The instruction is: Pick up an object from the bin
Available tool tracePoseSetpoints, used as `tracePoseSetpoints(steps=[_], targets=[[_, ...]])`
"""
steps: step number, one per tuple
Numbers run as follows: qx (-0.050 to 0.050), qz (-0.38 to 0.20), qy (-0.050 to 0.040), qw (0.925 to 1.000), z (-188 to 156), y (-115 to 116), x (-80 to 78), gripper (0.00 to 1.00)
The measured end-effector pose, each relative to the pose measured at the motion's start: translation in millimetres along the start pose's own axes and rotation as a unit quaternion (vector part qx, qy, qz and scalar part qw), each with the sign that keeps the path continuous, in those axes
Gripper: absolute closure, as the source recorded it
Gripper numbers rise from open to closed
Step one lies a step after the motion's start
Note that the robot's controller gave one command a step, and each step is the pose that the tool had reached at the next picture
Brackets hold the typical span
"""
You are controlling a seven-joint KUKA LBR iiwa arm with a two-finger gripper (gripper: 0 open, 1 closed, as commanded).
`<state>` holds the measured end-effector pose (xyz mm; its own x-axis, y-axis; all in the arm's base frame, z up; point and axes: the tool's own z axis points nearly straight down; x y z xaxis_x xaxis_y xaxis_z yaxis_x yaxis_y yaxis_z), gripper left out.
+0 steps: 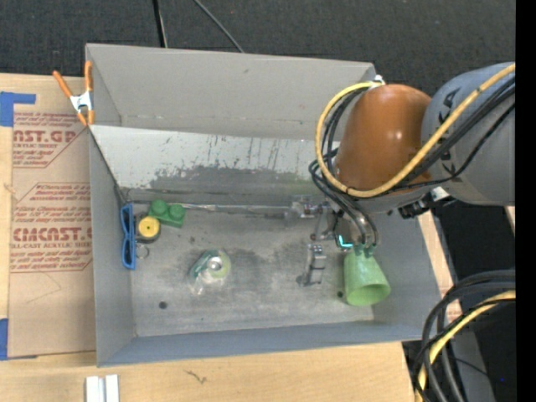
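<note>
My gripper (pixel 316 262) hangs low over the right part of the bin floor, its metal tip close to the bare floor. A light green plastic cup (pixel 365 280) lies on its side just to the right of the gripper, with its mouth toward the bin's front right corner. I see nothing held in the gripper. A small clear plastic packet with something pale green inside (pixel 209 269) lies on the floor well to the gripper's left.
At the left wall lie a blue strip-shaped thing (pixel 127 236), a yellow round piece (pixel 148 229) and a dark green piece (pixel 168 214). The arm's orange cover and cables overhang the bin's right back part.
</note>
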<state>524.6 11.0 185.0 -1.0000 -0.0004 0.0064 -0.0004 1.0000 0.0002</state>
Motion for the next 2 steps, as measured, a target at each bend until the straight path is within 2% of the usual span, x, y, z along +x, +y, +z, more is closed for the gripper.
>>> tracePoseSetpoints(steps=[1, 2], targets=[[0.002, -0.114, -0.0044, 0.9934, -18.6, -96.6, 15.2, 0.00], [-0.001, -0.091, -0.0003, 0.9959, 88.2, -126.8, 6.8, 0.00]])
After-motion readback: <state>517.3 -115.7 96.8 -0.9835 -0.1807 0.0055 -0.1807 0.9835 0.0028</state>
